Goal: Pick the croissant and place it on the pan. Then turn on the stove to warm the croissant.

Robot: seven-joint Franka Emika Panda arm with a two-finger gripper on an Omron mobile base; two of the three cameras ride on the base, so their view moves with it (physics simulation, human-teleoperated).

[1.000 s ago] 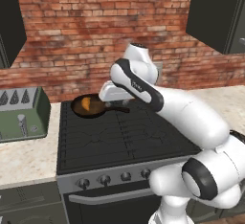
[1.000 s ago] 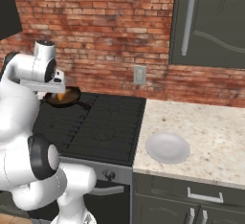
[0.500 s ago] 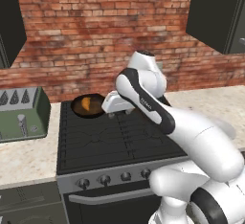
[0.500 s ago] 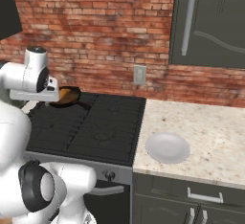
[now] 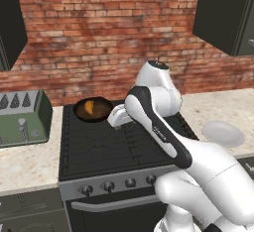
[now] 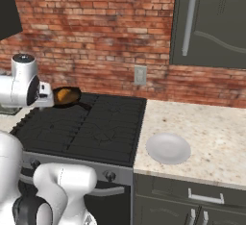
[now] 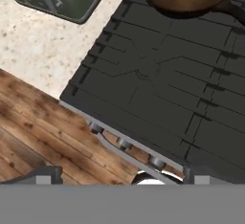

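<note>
Pulled back from the pan (image 5: 93, 109), my jaws stand wide open, empty; the croissant (image 5: 89, 107) lies in it beyond them; stove (image 5: 104, 142) knobs (image 7: 123, 144), stiff and small, want pinching by the rim.

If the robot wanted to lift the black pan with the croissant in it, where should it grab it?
Probably by the long straight handle, not the round bowl. The pan sits flat on the back left burner of the stove, and its handle sticks out toward the middle of the stove. Coming down from above, with the fingers closing across the handle, looks easiest. The croissant lies inside, so keep it level.
</note>
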